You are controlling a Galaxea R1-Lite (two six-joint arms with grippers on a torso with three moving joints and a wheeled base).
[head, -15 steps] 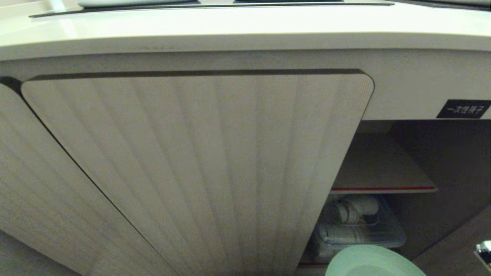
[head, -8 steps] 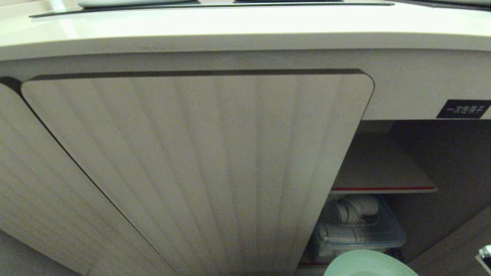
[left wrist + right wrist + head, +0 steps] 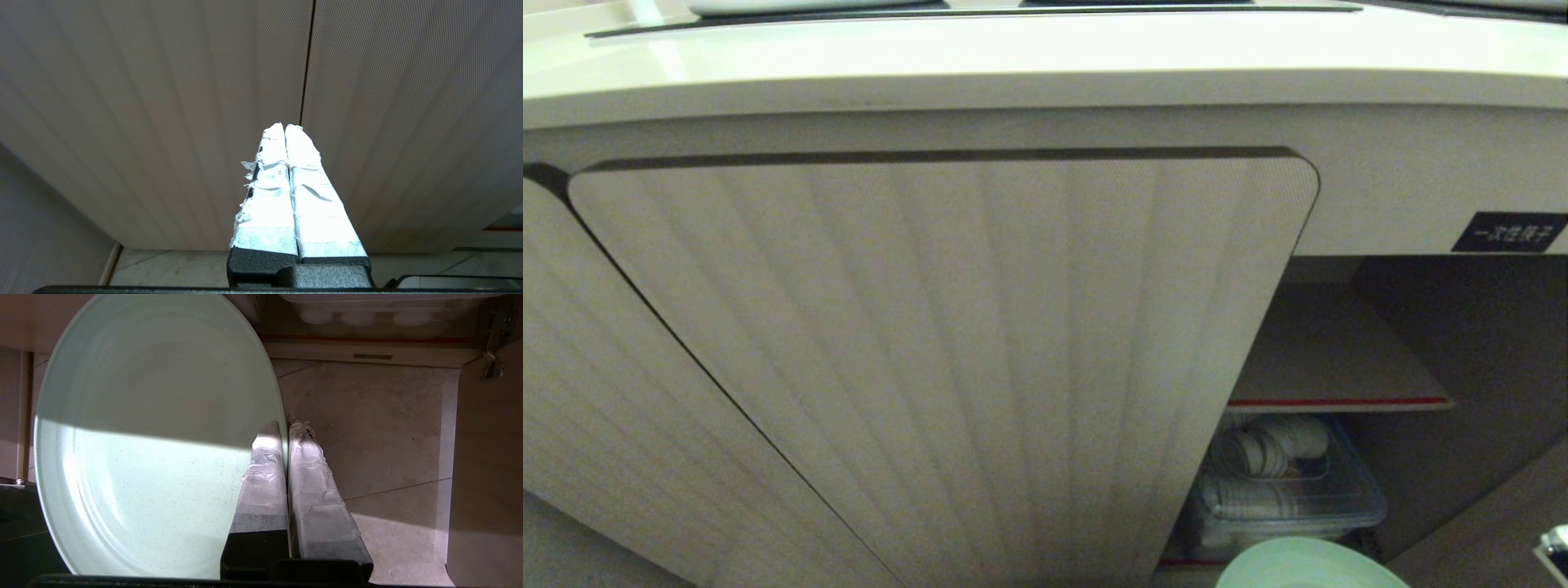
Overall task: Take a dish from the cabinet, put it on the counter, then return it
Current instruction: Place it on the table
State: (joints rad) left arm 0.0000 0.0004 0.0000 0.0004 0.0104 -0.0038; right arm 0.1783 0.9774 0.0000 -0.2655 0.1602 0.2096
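Note:
The pale mint-green dish [image 3: 155, 457] hangs on edge in front of the open cabinet [image 3: 1421, 343], above the tiled floor. My right gripper [image 3: 286, 424] is shut on its rim, one taped finger on each face. In the head view only the dish's top [image 3: 1307, 567] shows at the bottom edge, below the red-edged shelf [image 3: 1339, 402]; the right gripper itself is out of that view. The cream counter [image 3: 1045, 57] runs across the top. My left gripper [image 3: 284, 126] is shut on nothing and parked facing the ribbed doors.
A shut ribbed door [image 3: 947, 351] fills the middle of the head view. A clear box of white cups [image 3: 1290, 490] sits on the lower shelf just behind the dish. The swung-open door [image 3: 486, 457] with its hinge [image 3: 492, 363] stands to the right of the dish.
The dish has sunk slightly at the bottom edge of the head view. Nothing else has moved.

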